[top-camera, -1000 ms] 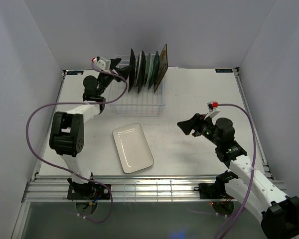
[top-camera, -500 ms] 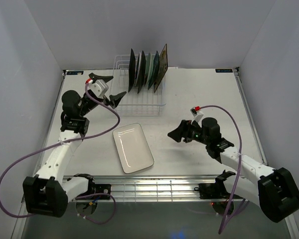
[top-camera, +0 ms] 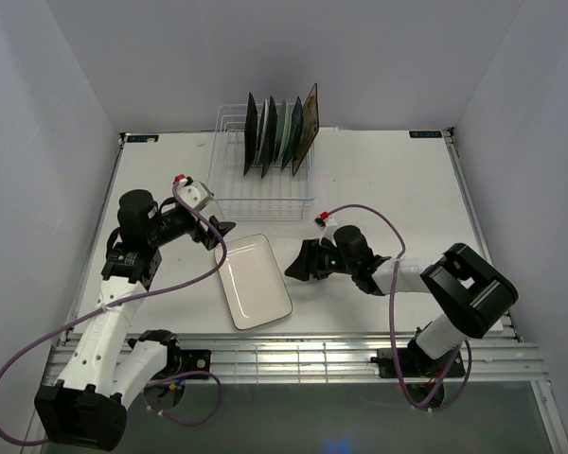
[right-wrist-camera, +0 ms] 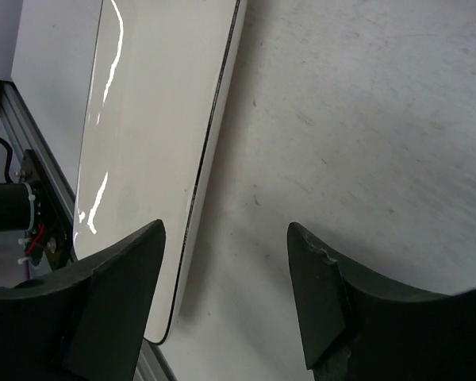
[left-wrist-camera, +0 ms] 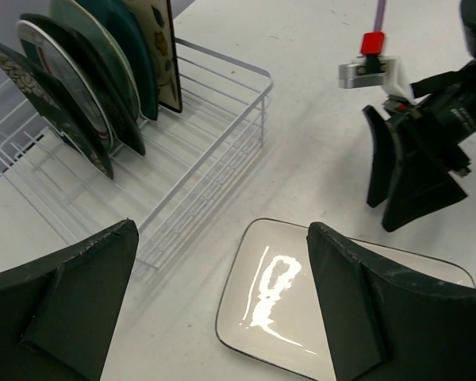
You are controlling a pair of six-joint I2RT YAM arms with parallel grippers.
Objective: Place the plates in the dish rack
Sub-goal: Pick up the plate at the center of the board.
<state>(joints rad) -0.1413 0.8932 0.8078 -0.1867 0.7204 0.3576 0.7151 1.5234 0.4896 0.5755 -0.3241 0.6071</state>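
left gripper (top-camera: 223, 236) jaws spread, empty — swung off the rack (top-camera: 262, 197) down to the white plate's (top-camera: 253, 281) far corner | right gripper (top-camera: 293, 263) jaws spread, empty — dropped in just beside its right edge | plate flat in front of rack, other plates (top-camera: 279, 132) upright in slots | looks like last pickup is starting
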